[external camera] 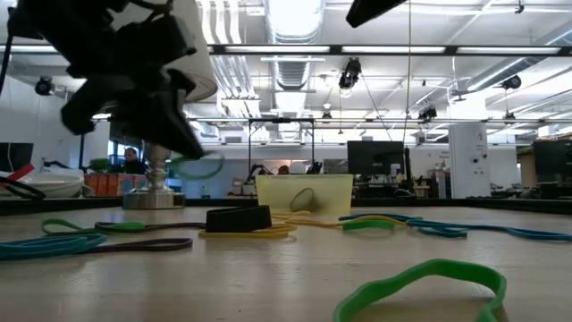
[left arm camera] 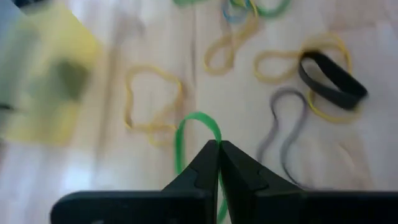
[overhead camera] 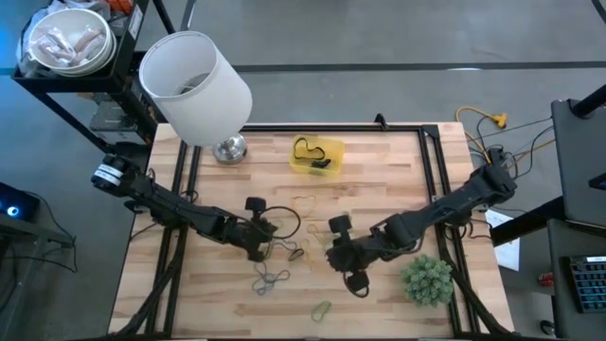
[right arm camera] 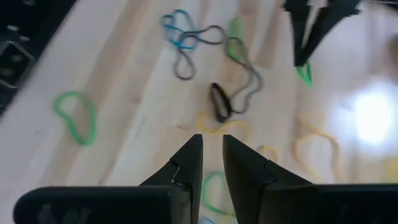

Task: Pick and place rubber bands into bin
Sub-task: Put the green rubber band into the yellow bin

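Green rubber band (left arm camera: 186, 134) pinched in left gripper (left arm camera: 217, 149); right gripper (right arm camera: 212, 149) narrowly parted, empty.

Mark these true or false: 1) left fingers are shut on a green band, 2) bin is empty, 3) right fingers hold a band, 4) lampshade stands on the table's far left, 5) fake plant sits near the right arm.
1) True: the left gripper is shut on a green rubber band.
2) False: the bin already holds dark bands.
3) False: the right gripper holds nothing.
4) True: white lampshade.
5) True: green plant.
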